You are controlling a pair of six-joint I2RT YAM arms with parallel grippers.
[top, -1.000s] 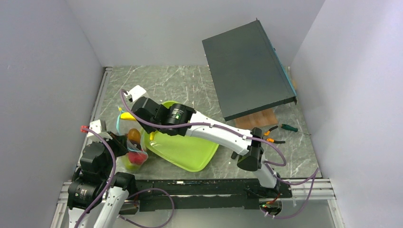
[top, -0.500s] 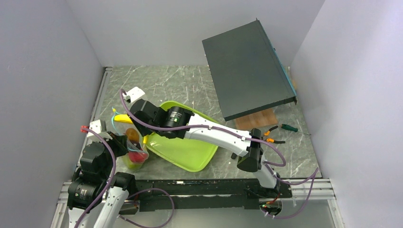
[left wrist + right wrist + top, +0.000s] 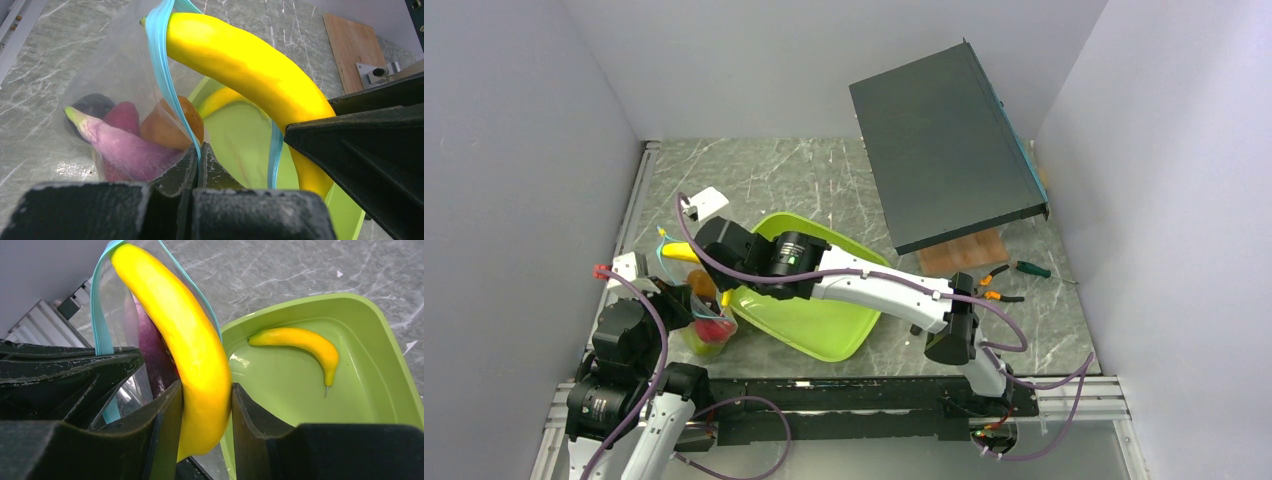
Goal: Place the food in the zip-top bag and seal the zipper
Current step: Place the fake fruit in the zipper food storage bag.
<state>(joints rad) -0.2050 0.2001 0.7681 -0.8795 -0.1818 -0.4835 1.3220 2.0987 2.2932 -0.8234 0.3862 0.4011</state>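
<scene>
Change: right gripper (image 3: pixel 206 390), grasping yellow toy banana (image 3: pixel 170 315), has moved toward 7 o'clock.
Left gripper (image 3: pixel 198 155): clenched on clear bag's (image 3: pixel 107 65) blue zipper strip (image 3: pixel 162 70).
Surface: grey marbled tabletop (image 3: pixel 764 170), pale walls (image 3: pixel 524 150).

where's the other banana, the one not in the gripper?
Loose banana lies in the green tray, right wrist view, right of the held banana in the right gripper.

banana (image 3: pixel 185 330): middle part hidden between fingers of right tool (image 3: pixel 205 390) | zip-top bag (image 3: pixel 115 75): bottom hidden behind left tool (image 3: pixel 197 155) | wooden board (image 3: pixel 969 250): mostly under dark panel (image 3: pixel 944 140)
</scene>
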